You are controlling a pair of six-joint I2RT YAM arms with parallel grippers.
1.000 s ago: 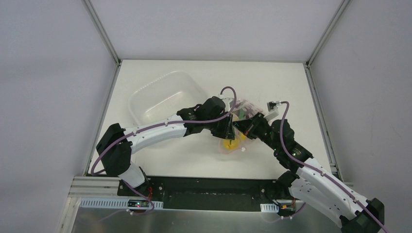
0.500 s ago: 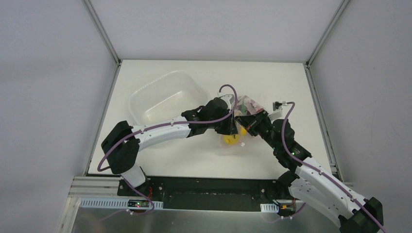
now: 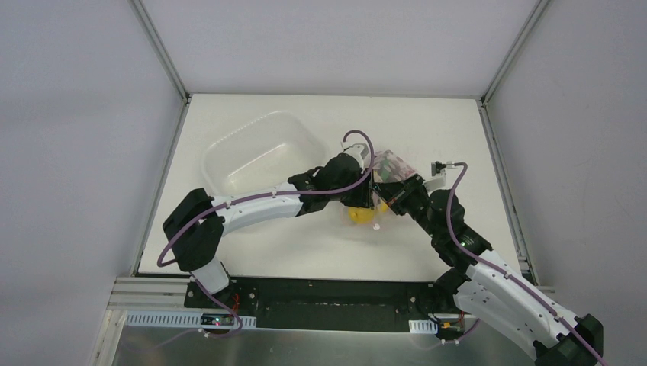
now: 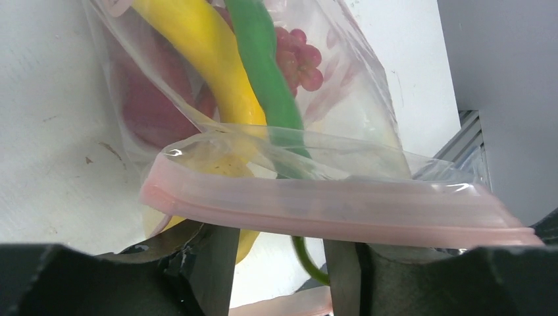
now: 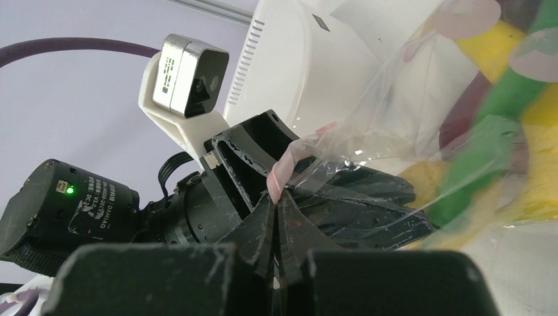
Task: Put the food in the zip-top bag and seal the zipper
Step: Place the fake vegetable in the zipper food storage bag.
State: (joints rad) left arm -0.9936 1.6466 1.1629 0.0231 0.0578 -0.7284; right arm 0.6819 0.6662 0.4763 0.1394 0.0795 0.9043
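Just to the right of the white translucent plastic tub (image 3: 259,152), the clear crinkly zip-top bag (image 4: 342,99) sits between the two arms over the pale tabletop (image 3: 427,130). The toy food looks loaded. A yellow banana (image 4: 204,46), a green chili (image 4: 263,59) and a dark red grape bunch (image 4: 299,59) show through the plastic. I cannot pick out the red chili.

The right claw (image 5: 276,197) is pinched tight on one end of the thin pink-red zipper strip (image 4: 329,207). The left claw (image 4: 278,240) stands parted and holds nothing, with the strip running across just past its tips.

The step in hand therefore appears to be the sealing. The next move likely calls for the left claw to close squarely over the strip, firmly enough to press both tracks together. It would then run along the strip's length while the right claw anchors its end.
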